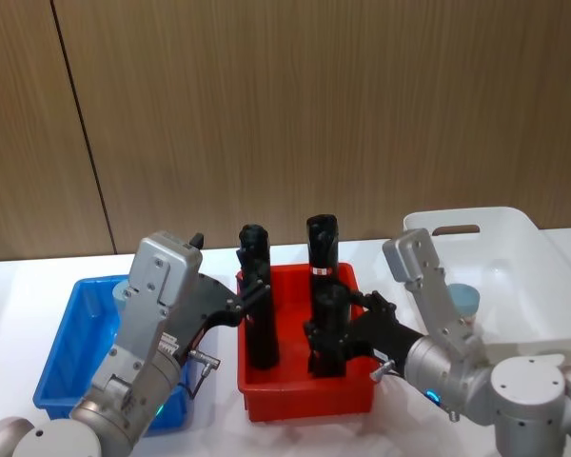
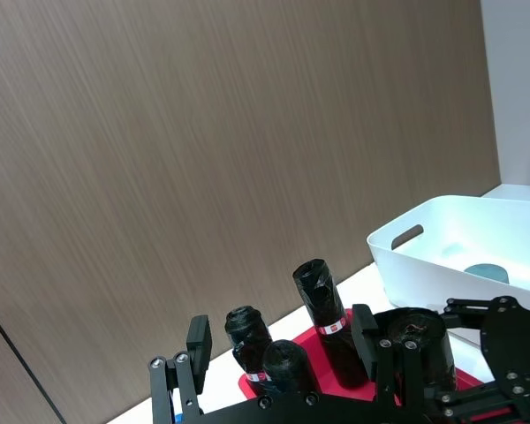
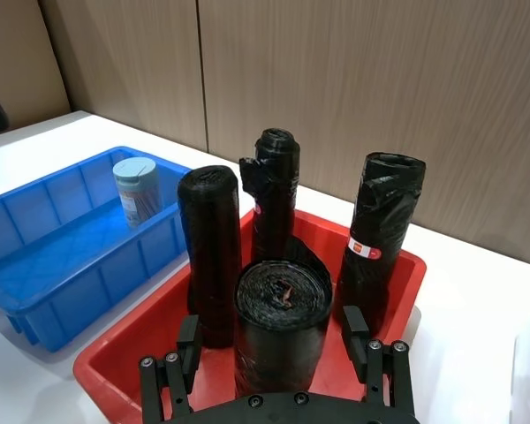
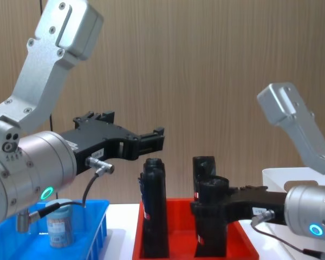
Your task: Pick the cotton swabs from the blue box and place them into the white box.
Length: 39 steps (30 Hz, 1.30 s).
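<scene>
The red tray (image 1: pixel 305 400) sits in front of me, and it holds black packs. My left gripper (image 4: pixel 151 142) hangs above the tray's left edge, fingers parted wide, holding nothing, level with the tops of the tall black packs (image 3: pixel 214 252). My right gripper (image 1: pixel 335 335) is down inside the tray on its right side, its fingers spread to either side of the nearest black pack (image 3: pixel 283 327); I can't tell whether they touch it. Left of the tray is the blue box (image 1: pixel 71 357), with one jar of cotton swabs (image 3: pixel 136 192) standing upright in its far corner near the tray. Right of the tray is the white box (image 1: pixel 514 271), and a second jar (image 1: pixel 462 299) already rests inside it.
</scene>
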Motion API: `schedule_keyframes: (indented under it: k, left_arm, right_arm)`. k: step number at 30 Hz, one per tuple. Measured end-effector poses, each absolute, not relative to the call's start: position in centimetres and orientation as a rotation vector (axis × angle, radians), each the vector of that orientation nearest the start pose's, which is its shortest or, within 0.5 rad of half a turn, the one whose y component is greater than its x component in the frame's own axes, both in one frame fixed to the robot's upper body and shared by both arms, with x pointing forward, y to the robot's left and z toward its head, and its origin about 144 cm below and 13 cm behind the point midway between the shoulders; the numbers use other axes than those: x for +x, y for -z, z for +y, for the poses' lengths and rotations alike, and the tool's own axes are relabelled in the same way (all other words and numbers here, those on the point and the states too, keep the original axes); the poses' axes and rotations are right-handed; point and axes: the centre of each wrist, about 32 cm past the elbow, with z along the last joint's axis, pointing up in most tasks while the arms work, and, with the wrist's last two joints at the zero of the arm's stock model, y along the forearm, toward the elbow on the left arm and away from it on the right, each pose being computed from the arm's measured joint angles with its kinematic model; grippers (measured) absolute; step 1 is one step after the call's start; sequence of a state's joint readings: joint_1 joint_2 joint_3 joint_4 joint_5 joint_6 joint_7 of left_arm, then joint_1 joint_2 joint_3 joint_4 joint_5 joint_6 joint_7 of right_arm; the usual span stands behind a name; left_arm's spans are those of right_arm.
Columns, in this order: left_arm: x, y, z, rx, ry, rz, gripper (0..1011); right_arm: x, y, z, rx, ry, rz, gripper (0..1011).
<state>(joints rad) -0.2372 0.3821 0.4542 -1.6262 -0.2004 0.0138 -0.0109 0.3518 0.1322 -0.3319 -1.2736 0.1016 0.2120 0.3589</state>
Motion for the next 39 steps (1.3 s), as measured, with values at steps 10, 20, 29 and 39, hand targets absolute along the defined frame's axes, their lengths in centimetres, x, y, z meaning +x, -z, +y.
schedule_keyframes:
  k: [10,20,29,39]
  left_arm:
    - [49.2,-120.4,19.8,0.061,-1.124,-0.268,1004]
    - [49.2,-120.4,19.8,0.061,-1.124,-0.268,1004]
    - [49.2,-120.4,19.8,0.061,-1.124,-0.268,1004]
    - [49.2,-120.4,19.8,0.061,-1.124,-0.268,1004]
  right_arm:
    - [55.1,-116.4,-17.1,-0.247,0.943,0.071,822]
    - [55.2,-116.8,-16.8,-0.239,0.939,0.062,518]
    - [54.9,-117.7,-16.7,-0.221,0.941,0.04,504]
    - [54.7,-119.7,-17.3,-0.164,0.97,-0.003,504]
